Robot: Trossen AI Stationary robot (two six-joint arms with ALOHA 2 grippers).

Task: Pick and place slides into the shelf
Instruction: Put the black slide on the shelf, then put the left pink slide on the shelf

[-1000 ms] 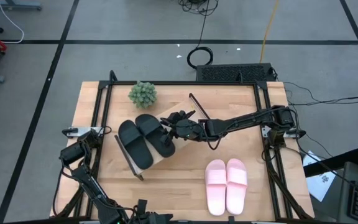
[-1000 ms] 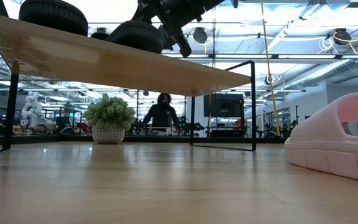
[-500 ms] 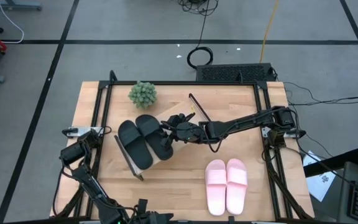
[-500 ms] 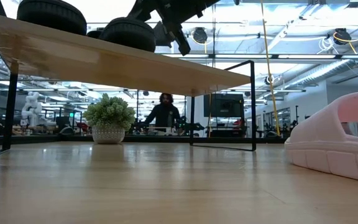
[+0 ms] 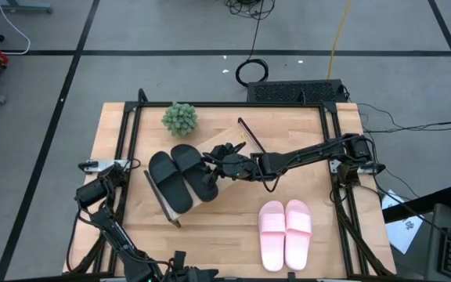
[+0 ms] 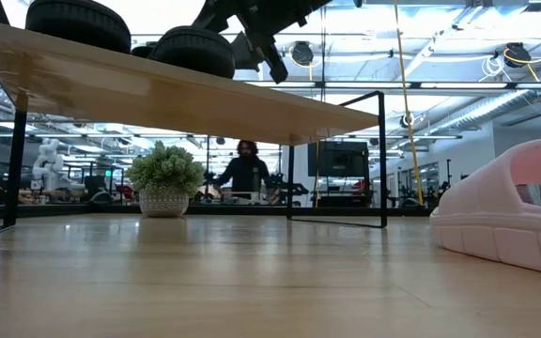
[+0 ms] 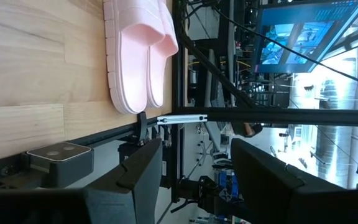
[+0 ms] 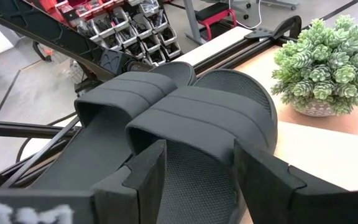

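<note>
Right tool [image 5: 212, 168] released above the black slides [image 5: 180, 176]; left tool [image 7: 194, 171] (parted) mostly cut off.

Two slides [image 5: 180, 177] lie side by side on the shelf [image 5: 210, 168], which stands slantwise across the middle of the table [image 5: 116, 145]. Another pair [image 5: 285, 233] lies near the table's front right corner, a potted plant [image 5: 179, 118] near its back edge.

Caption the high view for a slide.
Right gripper, open, at the black slides on the shelf; pink slides wait on the table.
</note>
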